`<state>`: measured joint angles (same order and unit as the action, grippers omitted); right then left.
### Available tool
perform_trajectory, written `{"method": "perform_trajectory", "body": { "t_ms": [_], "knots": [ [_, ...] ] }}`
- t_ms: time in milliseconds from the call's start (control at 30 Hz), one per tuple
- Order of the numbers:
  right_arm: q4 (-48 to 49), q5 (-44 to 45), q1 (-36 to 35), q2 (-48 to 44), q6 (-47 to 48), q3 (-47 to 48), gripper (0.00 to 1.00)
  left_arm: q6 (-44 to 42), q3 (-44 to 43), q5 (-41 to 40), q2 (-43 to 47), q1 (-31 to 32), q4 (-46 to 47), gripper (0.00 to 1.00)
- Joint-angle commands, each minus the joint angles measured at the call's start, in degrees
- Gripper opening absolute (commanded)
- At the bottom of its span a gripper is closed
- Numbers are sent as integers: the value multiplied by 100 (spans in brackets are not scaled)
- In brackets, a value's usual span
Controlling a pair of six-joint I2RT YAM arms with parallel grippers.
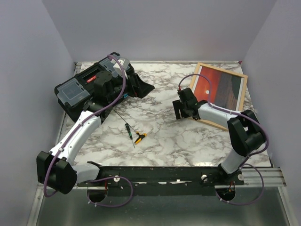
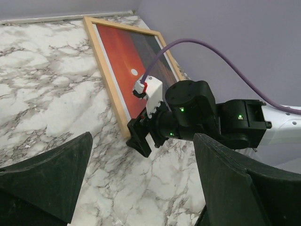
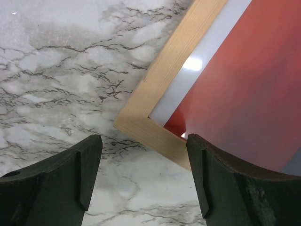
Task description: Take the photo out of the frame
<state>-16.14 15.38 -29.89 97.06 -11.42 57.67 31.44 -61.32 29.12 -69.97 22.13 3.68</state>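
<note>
The light-wood frame lies flat at the back right of the marble table with the red-orange sunset photo inside it under the pane. My right gripper is open and empty just above the frame's near-left corner. In the right wrist view the gripper straddles that corner of the frame, its right finger over the bottom edge near the photo. My left gripper is open and empty at the back centre, well left of the frame. Its wrist view shows the frame, the photo and the right gripper.
A black toolbox stands at the back left beside the left arm. A thin screwdriver and a small yellow-and-black tool lie on the table's middle. Grey walls close in the back and both sides.
</note>
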Motion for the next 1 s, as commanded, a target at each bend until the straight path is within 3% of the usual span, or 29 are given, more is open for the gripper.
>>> {"method": "perform_trajectory", "body": {
  "t_ms": [0,167,233,467,633,800,967],
  "knots": [
    [415,-69,46,-164,1516,-205,80,81,-117,366,35,37,82,91],
    [602,-375,50,-77,1907,-303,78,73,-80,367,33,47,122,90],
    [590,-538,48,64,2028,-311,74,70,-85,368,20,54,106,90],
    [707,-539,-144,158,1842,-290,48,90,-99,357,28,63,91,90],
    [565,-75,-622,707,1278,232,24,84,-107,338,41,63,64,89],
    [114,10,-1192,1544,109,1489,24,-42,-143,203,39,63,-76,88],
    [-123,-484,-1229,1588,-584,2032,49,-288,-170,-129,139,63,-287,88]
  ]
}}
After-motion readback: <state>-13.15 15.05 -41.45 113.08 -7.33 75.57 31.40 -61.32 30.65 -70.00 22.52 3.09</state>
